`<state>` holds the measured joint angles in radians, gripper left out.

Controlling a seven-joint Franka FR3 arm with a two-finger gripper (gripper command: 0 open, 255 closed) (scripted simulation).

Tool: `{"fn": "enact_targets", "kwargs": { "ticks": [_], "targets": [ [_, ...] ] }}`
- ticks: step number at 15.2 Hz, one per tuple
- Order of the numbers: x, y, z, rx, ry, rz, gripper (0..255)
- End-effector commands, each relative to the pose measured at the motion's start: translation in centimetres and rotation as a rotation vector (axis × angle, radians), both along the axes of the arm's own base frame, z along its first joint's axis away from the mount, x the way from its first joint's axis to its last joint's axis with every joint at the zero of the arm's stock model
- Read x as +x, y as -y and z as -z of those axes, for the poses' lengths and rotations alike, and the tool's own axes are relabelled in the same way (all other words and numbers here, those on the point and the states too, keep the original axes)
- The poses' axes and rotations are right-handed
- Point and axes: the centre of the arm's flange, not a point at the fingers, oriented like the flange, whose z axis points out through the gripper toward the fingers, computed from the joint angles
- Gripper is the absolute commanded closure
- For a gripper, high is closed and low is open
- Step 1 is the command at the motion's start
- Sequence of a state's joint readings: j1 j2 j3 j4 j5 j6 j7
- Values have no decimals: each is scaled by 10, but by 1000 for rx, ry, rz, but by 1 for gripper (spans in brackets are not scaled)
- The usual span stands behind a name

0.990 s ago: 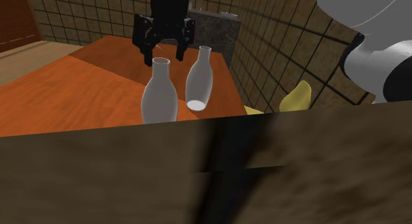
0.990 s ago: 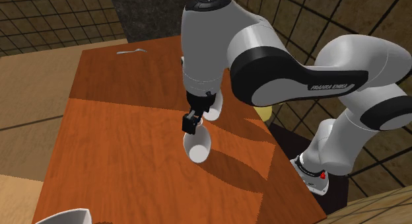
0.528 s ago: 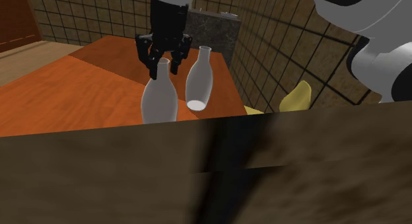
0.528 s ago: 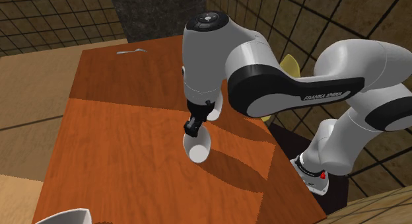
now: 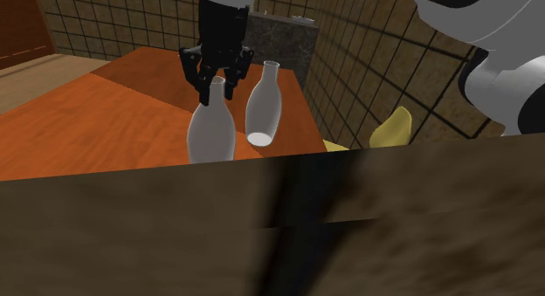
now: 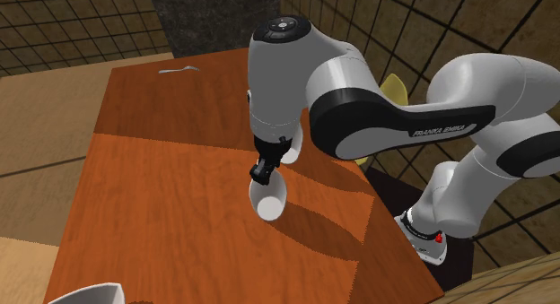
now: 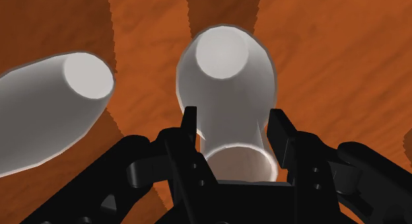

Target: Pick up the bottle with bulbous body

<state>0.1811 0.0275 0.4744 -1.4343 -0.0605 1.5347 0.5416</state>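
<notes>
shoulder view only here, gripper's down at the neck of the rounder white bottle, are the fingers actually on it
Observer: In the wrist view the gripper straddles the neck of the bulbous bottle, the fingers not yet closed on it, a gap showing at the right finger.
Operator: is the other bottle touching the fingers
Observer: No; the slimmer bottle sits apart, with bare orange table between it and the nearer finger.
Operator: anything else on the table
Observer: The second exterior view shows a white rimmed thing at the table's corner, at that view's lower left, away from both bottles.
</notes>
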Motion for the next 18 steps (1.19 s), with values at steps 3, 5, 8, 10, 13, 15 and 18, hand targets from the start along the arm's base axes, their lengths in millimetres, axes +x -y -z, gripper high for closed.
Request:
{"fn": "enact_targets", "kwargs": {
  "ticks": [3, 5, 8, 10, 13, 15, 18],
  "targets": [
    [0, 1, -10, -1, -2, 0, 255],
    [0, 1, -21, -1, -2, 0, 255],
    [0, 1, -37, -1, -2, 0, 255],
    [0, 1, -47, -1, -2, 0, 255],
    [0, 1, -63, -1, -2, 0, 255],
    [0, 1, -74, -1, -2, 0, 255],
    [0, 1, -80, -1, -2, 0, 255]
  ]
}}
